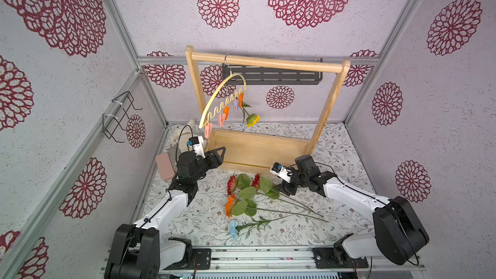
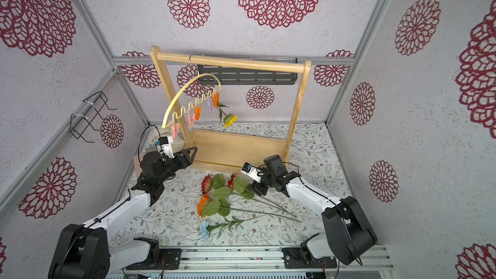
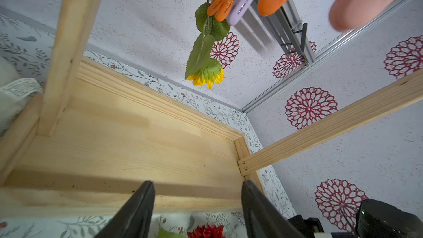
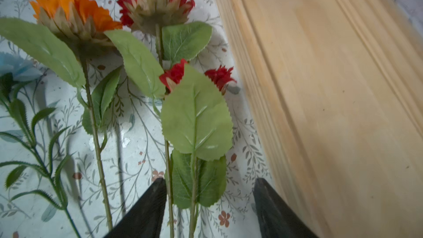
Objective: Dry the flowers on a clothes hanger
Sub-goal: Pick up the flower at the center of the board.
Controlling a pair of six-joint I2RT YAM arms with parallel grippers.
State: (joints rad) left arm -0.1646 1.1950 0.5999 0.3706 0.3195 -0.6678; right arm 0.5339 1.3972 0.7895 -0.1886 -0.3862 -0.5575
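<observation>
Yellow flower [image 1: 253, 120] pegged: 1 | loose flowers [image 1: 230, 205]: 4 | clothespins [image 1: 226, 112]: 5

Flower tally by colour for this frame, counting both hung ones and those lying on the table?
yellow flower: 1, hanging from the clothes hanger
red flowers: 2, on the table
orange flower: 1, on the table
light blue flower: 1, on the table
Total: 5
</observation>
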